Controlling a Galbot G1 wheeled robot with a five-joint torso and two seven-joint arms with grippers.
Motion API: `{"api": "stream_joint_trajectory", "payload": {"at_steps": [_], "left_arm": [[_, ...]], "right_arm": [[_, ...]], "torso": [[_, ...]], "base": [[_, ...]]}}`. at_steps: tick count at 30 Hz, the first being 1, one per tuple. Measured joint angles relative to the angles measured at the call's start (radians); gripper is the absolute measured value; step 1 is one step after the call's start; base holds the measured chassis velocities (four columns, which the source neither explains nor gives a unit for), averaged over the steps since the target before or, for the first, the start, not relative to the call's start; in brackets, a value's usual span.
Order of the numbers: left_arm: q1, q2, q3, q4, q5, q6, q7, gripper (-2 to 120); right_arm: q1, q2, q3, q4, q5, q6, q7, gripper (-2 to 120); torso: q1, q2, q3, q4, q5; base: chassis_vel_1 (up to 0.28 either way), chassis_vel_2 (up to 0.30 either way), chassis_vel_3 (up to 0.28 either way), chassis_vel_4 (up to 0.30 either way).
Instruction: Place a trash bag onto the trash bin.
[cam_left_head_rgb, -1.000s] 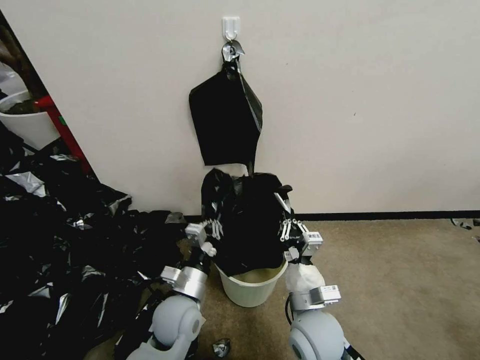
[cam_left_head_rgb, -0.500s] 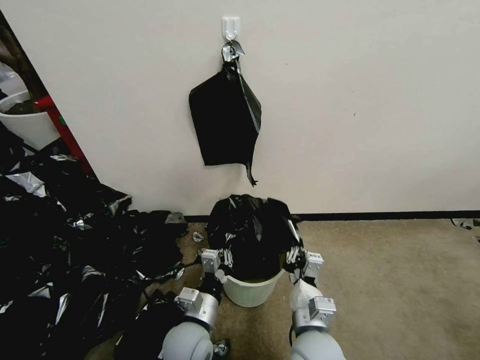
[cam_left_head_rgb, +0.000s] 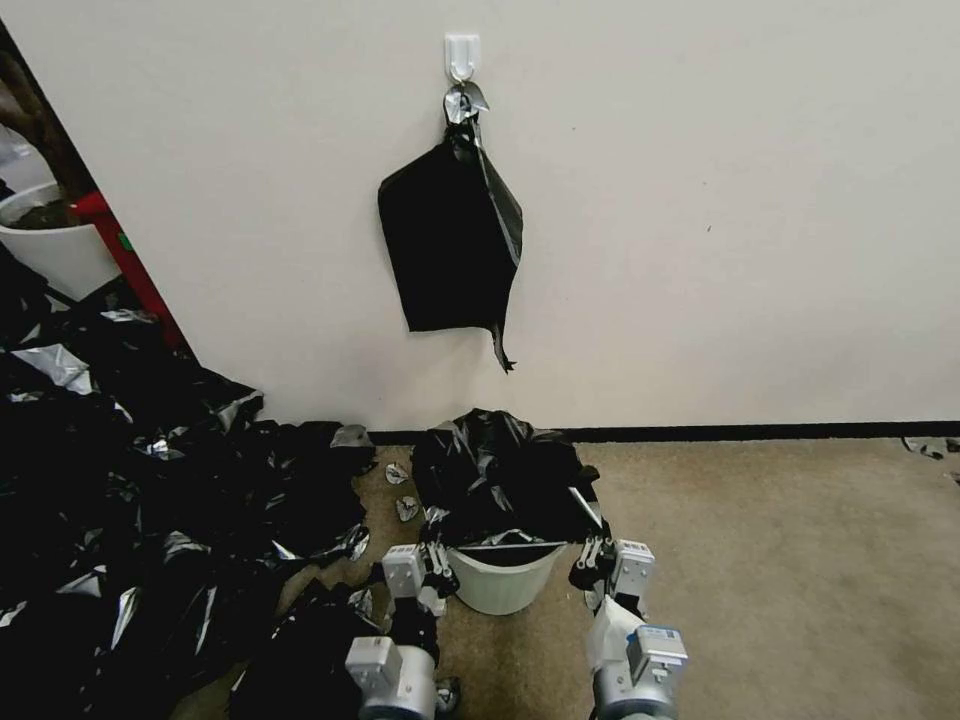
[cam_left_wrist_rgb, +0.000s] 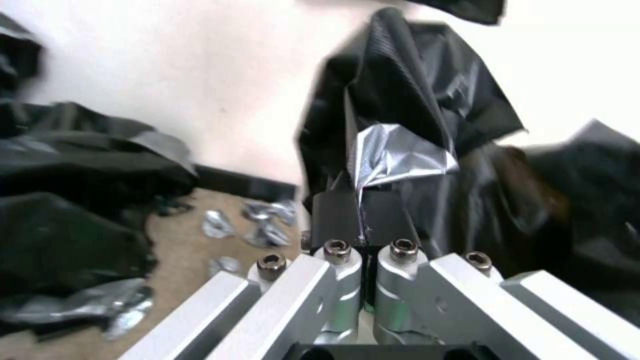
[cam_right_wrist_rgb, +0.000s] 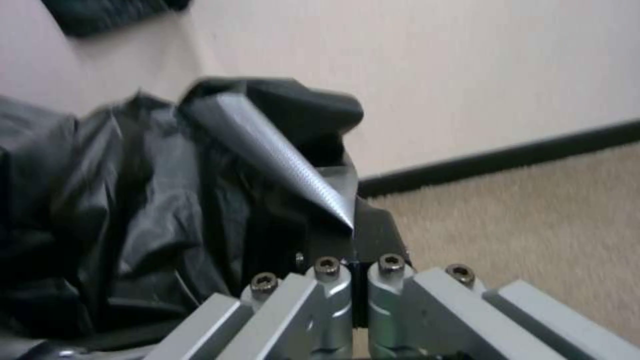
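Note:
The cream-white trash bin (cam_left_head_rgb: 500, 588) stands on the carpet near the wall. The black trash bag (cam_left_head_rgb: 497, 477) is bunched over its top and hides the opening; its lower edge lies along the rim. My left gripper (cam_left_head_rgb: 436, 553) is at the bin's left rim, shut on the bag's edge. My right gripper (cam_left_head_rgb: 590, 550) is at the right rim, shut on the opposite edge. In the left wrist view the left gripper (cam_left_wrist_rgb: 361, 212) pinches a silvery fold of the trash bag (cam_left_wrist_rgb: 413, 125). In the right wrist view the right gripper (cam_right_wrist_rgb: 351, 239) clamps a taut grey fold of the trash bag (cam_right_wrist_rgb: 167, 200).
A flat black bundle (cam_left_head_rgb: 450, 240) hangs from a white wall hook (cam_left_head_rgb: 461, 55) above the bin. A large pile of black film (cam_left_head_rgb: 130, 500) covers the floor at left, with a white tub (cam_left_head_rgb: 50, 250) behind it. Foil scraps (cam_left_head_rgb: 405, 508) lie beside the bin. Open carpet (cam_left_head_rgb: 800, 560) lies to the right.
Both grippers have come down with the bag. It hung high over the bin a second ago and now sits low on the rim.

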Motion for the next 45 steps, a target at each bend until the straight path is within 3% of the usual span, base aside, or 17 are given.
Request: {"api": "stream_joint_trajectory", "payload": {"at_steps": [7, 9, 11, 12, 14, 15, 16, 19, 20, 23, 24, 27, 32, 38, 45], "left_arm": [[0.007, 0.011, 0.004, -0.001, 0.012, -0.003, -0.048, 0], [0.007, 0.022, 0.005, -0.013, 0.009, 0.012, -0.050, 0], [0.008, 0.031, 0.006, -0.031, 0.002, 0.041, -0.049, 0], [0.009, 0.043, 0.003, -0.048, -0.008, 0.080, -0.038, 0], [-0.001, 0.066, -0.019, -0.079, -0.035, 0.164, 0.024, 0], [-0.024, 0.087, -0.058, -0.105, -0.057, 0.219, 0.081, 0], [-0.024, 0.087, -0.058, -0.105, -0.057, 0.219, 0.081, 0], [-0.074, 0.132, -0.118, -0.131, -0.120, 0.333, 0.184, 0], [-0.074, 0.132, -0.118, -0.131, -0.120, 0.333, 0.184, 0], [-0.124, 0.174, -0.186, -0.134, -0.148, 0.409, 0.304, 0], [-0.124, 0.174, -0.186, -0.134, -0.148, 0.409, 0.304, 0], [-0.132, 0.223, -0.231, -0.139, -0.153, 0.476, 0.384, 0], [-0.104, 0.259, -0.232, -0.163, -0.152, 0.526, 0.377, 0], [-0.067, 0.307, -0.207, -0.187, -0.155, 0.564, 0.249, 0], [-0.072, 0.288, -0.181, -0.129, -0.162, 0.555, 0.210, 0]], "right_arm": [[0.018, -0.029, -0.002, -0.012, 0.047, -0.023, 0.019, 0], [0.023, -0.046, -0.002, 0.011, 0.074, -0.036, 0.019, 0], [0.025, -0.054, -0.001, 0.030, 0.095, -0.048, 0.019, 0], [0.028, -0.064, 0.003, 0.051, 0.115, -0.063, 0.016, 0], [0.034, -0.076, 0.016, 0.078, 0.138, -0.086, -0.009, 0], [0.043, -0.083, 0.030, 0.103, 0.162, -0.113, -0.041, 0], [0.043, -0.083, 0.030, 0.103, 0.162, -0.113, -0.041, 0], [0.070, -0.091, 0.041, 0.128, 0.209, -0.160, -0.075, 0], [0.070, -0.091, 0.041, 0.128, 0.209, -0.160, -0.075, 0], [0.085, -0.101, 0.043, 0.131, 0.233, -0.195, -0.096, 0], [0.085, -0.101, 0.043, 0.131, 0.233, -0.195, -0.096, 0], [0.080, -0.123, 0.041, 0.131, 0.270, -0.214, -0.074, 0], [0.061, -0.148, 0.027, 0.139, 0.303, -0.218, -0.025, 0], [0.056, -0.165, -0.018, 0.140, 0.368, -0.225, 0.062, 0], [0.101, -0.139, -0.039, 0.053, 0.391, -0.221, 0.082, 0]], "torso": [[0.000, 0.000, 0.000, -0.0004, -0.0018], [0.000, 0.000, 0.000, 0.0002, -0.0055], [0.000, 0.000, 0.000, 0.0012, -0.0052], [0.000, 0.000, 0.000, 0.0022, -0.0028], [0.000, 0.000, 0.000, 0.0033, -0.0031], [0.000, 0.000, 0.000, 0.0025, -0.0027], [0.000, 0.000, 0.000, 0.0025, -0.0027], [0.000, 0.000, 0.000, 0.0016, -0.0027], [0.000, 0.000, 0.000, 0.0016, -0.0027], [0.000, 0.000, 0.000, 0.0012, -0.0024], [0.000, 0.000, 0.000, 0.0012, -0.0024], [0.000, 0.000, 0.000, 0.0011, -0.0022], [0.000, 0.000, 0.000, 0.0011, -0.0021], [0.000, 0.000, 0.000, 0.0011, -0.0021], [0.000, 0.000, 0.000, 0.0011, -0.0020]], "base": [[0.000, 0.000, 0.000, 0.000], [0.000, 0.000, 0.000, 0.000], [0.000, 0.000, 0.000, 0.000], [0.000, 0.000, 0.000, 0.000], [0.000, 0.000, 0.000, 0.000], [0.000, 0.000, 0.000, 0.000], [0.000, 0.000, 0.000, 0.000], [0.000, 0.000, 0.000, 0.000], [0.000, 0.000, 0.000, 0.000], [0.000, 0.000, 0.000, 0.000], [0.000, 0.000, 0.000, 0.000], [0.000, 0.000, 0.000, 0.000], [0.000, 0.000, 0.000, 0.000], [0.000, 0.000, 0.000, 0.000], [0.000, 0.000, 0.000, 0.000]]}}
